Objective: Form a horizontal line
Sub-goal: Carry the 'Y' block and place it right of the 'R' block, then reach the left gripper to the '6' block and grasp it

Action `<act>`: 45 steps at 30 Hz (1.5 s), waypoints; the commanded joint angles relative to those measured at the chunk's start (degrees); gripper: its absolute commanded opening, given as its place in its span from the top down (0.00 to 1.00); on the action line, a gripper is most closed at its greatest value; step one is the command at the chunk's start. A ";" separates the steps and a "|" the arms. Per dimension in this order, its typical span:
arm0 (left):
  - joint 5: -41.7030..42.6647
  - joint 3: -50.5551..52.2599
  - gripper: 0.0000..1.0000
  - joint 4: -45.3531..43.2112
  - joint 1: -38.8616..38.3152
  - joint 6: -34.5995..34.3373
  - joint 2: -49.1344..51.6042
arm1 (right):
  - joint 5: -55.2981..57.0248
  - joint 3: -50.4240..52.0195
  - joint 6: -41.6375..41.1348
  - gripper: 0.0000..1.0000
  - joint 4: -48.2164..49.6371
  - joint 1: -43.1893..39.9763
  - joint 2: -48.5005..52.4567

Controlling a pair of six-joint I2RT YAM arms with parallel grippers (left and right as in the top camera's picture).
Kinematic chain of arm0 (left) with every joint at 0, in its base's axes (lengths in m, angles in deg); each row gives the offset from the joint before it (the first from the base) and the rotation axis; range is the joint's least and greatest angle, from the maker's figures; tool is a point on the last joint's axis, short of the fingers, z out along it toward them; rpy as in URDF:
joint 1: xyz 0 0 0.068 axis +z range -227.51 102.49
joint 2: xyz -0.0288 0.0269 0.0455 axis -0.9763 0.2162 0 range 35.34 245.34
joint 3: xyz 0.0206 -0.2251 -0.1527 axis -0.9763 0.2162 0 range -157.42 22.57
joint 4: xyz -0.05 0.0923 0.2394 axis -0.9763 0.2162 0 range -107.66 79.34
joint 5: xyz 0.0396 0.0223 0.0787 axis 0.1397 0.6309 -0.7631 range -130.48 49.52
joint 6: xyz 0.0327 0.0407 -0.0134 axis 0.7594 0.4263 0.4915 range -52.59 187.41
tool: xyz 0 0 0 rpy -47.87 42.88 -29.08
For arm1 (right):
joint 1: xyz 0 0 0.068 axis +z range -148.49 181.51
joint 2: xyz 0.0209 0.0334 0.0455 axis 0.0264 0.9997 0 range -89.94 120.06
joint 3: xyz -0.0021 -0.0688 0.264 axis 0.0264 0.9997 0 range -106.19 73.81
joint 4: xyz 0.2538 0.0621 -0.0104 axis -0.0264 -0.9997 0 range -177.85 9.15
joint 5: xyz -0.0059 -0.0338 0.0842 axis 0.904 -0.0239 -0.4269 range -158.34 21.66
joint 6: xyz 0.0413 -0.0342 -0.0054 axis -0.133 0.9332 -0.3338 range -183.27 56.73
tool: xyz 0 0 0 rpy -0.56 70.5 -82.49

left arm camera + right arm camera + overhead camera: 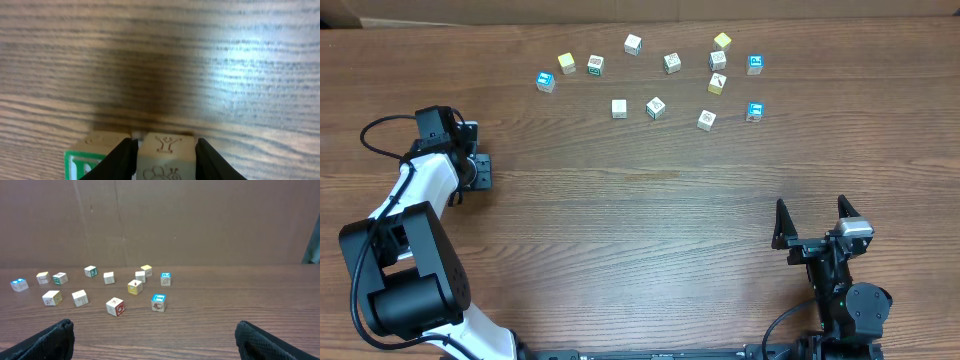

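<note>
In the left wrist view my left gripper point(166, 161) is opening around a pale wooden cube point(167, 150) carved with a "Y" and a bee. It sits low on the table, right beside a cube with a green face point(80, 161) on its left. Only these two cubes of the horizontal line show; any others are out of view. In the overhead view the left gripper point(477, 170) is at the table's left side and hides both cubes. My right gripper point(813, 222) is open and empty near the front right, and it also shows in the right wrist view point(155, 340).
Several loose cubes lie scattered at the table's far side: a blue-faced cube point(545, 81), a yellow cube point(566, 63), a white cube point(619, 108), a second blue-faced cube point(754, 111) and others. A cardboard wall point(160, 220) backs the table.
</note>
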 commanded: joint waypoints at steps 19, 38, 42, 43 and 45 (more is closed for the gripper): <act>10.14 -4.11 0.59 -7.28 0.15 -0.66 1.07 | 0.00 0.57 0.26 0.00 0.24 -0.13 -0.33; 1.92 -28.48 0.49 -5.11 -28.87 -6.05 4.59 | 0.00 0.57 0.26 0.00 0.24 -0.13 -0.33; 1.97 -31.45 0.47 -5.60 -31.41 -10.21 8.39 | 0.00 0.57 0.26 0.00 0.24 -0.13 -0.33; 3.10 -32.24 0.47 -5.57 -31.45 -11.19 9.62 | 0.00 0.57 0.26 0.00 0.22 -0.13 -0.33; 5.42 -34.67 0.49 -5.84 -31.45 -13.92 13.11 | 0.00 0.57 0.26 0.00 0.24 -0.13 -0.33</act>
